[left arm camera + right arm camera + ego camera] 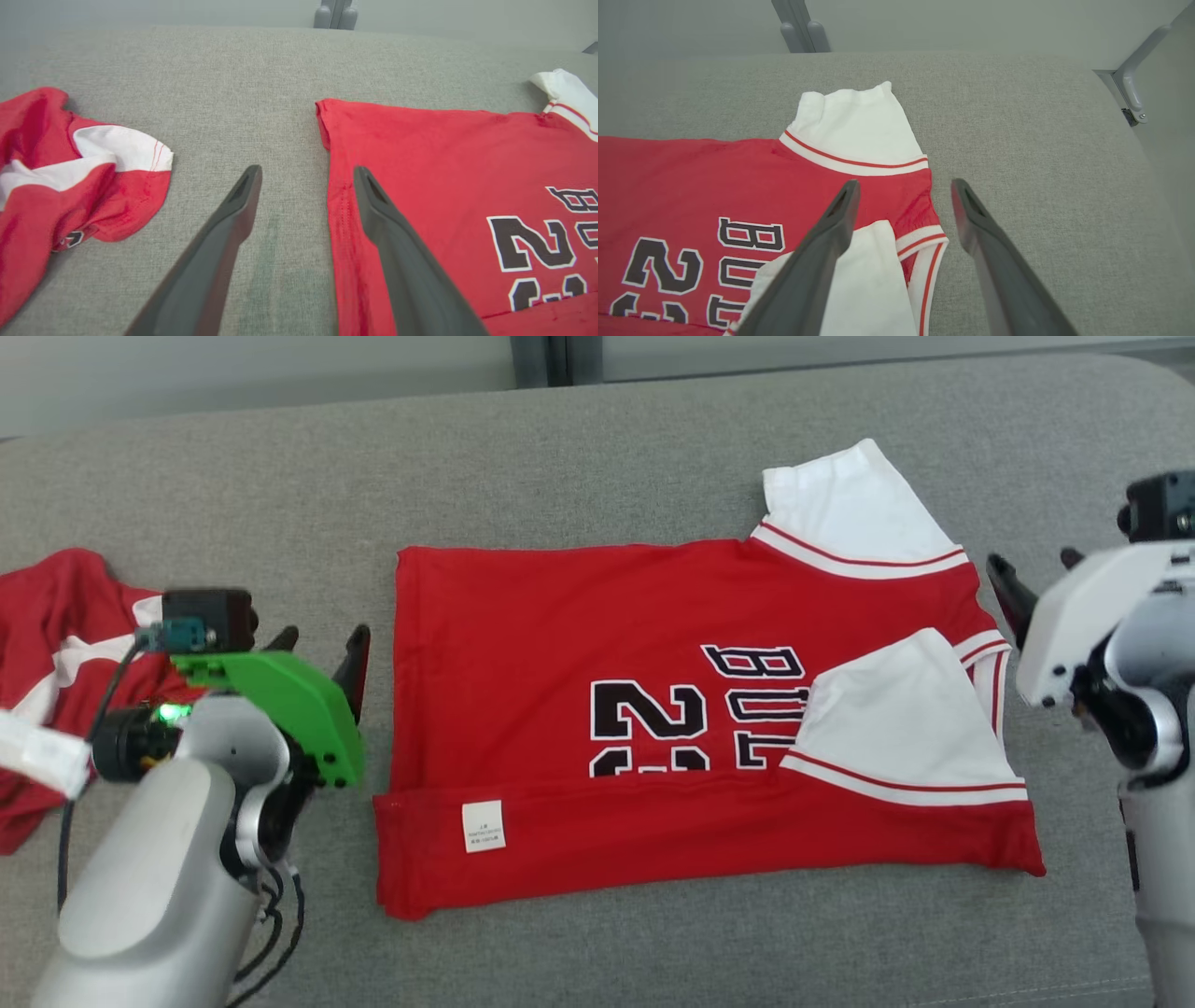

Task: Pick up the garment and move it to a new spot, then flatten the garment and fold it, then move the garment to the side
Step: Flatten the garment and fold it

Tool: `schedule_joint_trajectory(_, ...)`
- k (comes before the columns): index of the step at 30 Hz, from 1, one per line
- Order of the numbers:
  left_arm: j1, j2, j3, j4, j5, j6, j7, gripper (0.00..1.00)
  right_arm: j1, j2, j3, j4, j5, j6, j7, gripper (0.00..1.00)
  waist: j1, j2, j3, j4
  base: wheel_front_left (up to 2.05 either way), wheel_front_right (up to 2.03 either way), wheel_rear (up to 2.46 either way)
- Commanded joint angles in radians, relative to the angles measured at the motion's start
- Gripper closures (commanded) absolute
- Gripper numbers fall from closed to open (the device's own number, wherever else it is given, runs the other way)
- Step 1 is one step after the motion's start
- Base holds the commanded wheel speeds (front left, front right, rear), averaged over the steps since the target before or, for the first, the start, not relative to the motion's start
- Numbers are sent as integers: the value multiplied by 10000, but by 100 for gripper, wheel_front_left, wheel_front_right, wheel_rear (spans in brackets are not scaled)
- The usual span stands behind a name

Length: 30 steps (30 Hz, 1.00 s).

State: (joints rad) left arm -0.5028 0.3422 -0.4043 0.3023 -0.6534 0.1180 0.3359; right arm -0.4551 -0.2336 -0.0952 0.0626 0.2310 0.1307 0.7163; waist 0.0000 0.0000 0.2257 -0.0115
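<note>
You have the left gripper (pixel 322 639) (pixel 307 172) with its fingers spread apart and nothing held between them; grey cushion (pixel 597 457) shows through the gap. The right gripper (pixel 1032 560) (pixel 906 184) is likewise spread and holds nothing. The jersey (pixel 560 644) (pixel 420 163) (pixel 691 177) lies flat on the cushion between your two grippers. Its red side edge runs just to the right of the left gripper, under that gripper's right finger in the left wrist view. Its trimmed neck end sits just to the left of the right gripper. In the right wrist view, the right gripper's left finger crosses in front of the folded white sleeve (pixel 901 719) (pixel 868 284). You cannot tell from these views whether either finger touches the cloth. The writing runs sideways in black with white outline: "BUL" (pixel 756 705), its further letters covered by the folded sleeve. Beside it is a "2" (pixel 649 709), and a second digit is cut off by the near strip folded up over the print. That strip carries a small white label (pixel 484 826); its print is too small to read. The other white sleeve (pixel 845 504) sticks out on the far side. A second red and white garment (pixel 56 616) (pixel 37 196) lies crumpled to the left of the left gripper, apart from the jersey.
</note>
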Motion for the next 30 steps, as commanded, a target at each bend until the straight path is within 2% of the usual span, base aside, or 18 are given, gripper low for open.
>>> schedule_joint_trajectory(1,-415,93,-102,290,133,-105,255,0,-543,-87,270,141,66,-1,95,0,0,0,579,-114,0,0,0)
schedule_joint_trajectory(6,-2324,-96,-267,1479,228,-263,1025,0,-2598,-333,1506,1150,521,-2,185,0,0,0,1350,-300,0,0,0)
schedule_joint_trajectory(11,-3485,-553,-392,2448,227,-341,1163,0,-3971,-613,2578,2292,1016,-4,-14,0,0,0,1846,-400,0,0,0)
schedule_joint_trajectory(15,-4049,-743,-601,2999,388,-468,1234,0,-4625,-756,3078,2880,1232,-4,-346,0,0,0,2190,-419,0,0,0)
schedule_joint_trajectory(20,-4555,-917,-839,3560,663,-308,1248,0,-5164,-1077,3515,3385,1377,-4,-567,0,0,0,2527,-345,0,0,0)
schedule_joint_trajectory(23,-4706,-1098,-991,3813,689,-402,1230,0,-5491,-1272,3655,3573,1494,-4,-601,0,0,0,2685,-243,0,0,0)
schedule_joint_trajectory(29,-5041,-1277,-1422,4301,1085,-351,1096,0,-5991,-2027,4184,3823,1387,-4,-448,0,0,0,3008,79,0,0,0)
schedule_joint_trajectory(30,-5070,-1353,-1453,4379,1069,-384,1125,5,-6051,-2149,4225,3869,1407,-4,-373,0,0,0,3065,134,0,0,0)
